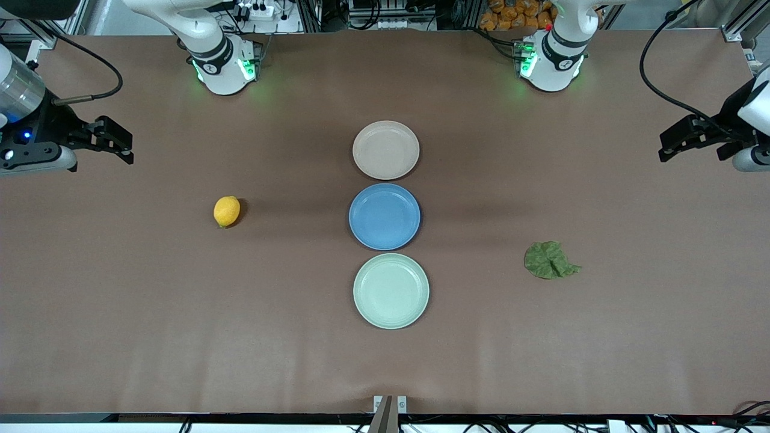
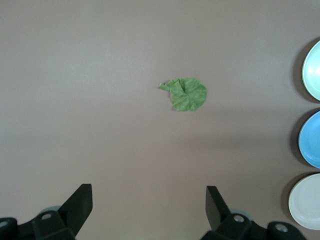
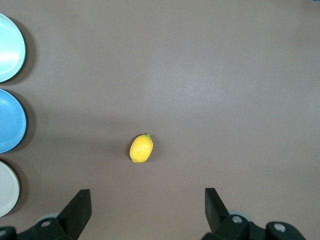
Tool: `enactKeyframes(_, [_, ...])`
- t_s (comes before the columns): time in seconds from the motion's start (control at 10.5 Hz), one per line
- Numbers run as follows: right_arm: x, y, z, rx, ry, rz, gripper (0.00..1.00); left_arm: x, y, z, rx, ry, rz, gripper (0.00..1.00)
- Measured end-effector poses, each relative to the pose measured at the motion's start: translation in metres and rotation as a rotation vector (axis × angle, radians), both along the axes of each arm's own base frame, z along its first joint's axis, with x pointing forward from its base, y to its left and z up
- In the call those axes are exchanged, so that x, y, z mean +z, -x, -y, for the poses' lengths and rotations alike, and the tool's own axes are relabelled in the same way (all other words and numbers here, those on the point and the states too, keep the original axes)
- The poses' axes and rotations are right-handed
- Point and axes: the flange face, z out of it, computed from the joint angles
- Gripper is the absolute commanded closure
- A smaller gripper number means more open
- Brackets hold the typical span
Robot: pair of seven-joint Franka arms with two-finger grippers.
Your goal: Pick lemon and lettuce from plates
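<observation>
Counting three plates (image 1: 385, 150) — one lemon (image 1: 227, 211), one lettuce (image 1: 550, 260).

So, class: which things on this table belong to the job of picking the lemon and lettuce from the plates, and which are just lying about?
Belongs to the job:
lemon
lettuce
beige plate
mint plate
left gripper, open
right gripper, open

Just lying about:
blue plate

Brown matte counter (image 1: 180, 313) spans the scene, evenly lit. Aluminium framing (image 1: 743, 24) and cabling (image 1: 662, 78) line its edge by the bases.
</observation>
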Motion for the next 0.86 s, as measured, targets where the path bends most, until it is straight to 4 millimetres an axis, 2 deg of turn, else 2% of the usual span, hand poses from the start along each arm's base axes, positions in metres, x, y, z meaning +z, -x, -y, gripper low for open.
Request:
enactKeyframes(0.29, [-0.0001, 0.0002, -0.0014, 0.003, 0.0, 0.0, 0.0, 0.0002, 0.0047, 0.0004, 0.006, -0.002, 0.001, 0.0])
enactKeyframes(0.86, [-0.0006, 0.0008, -0.0014, 0.003, 0.001, -0.007, 0.0, -0.0076, -0.003, 0.0012, 0.005, 0.002, 0.058, 0.0])
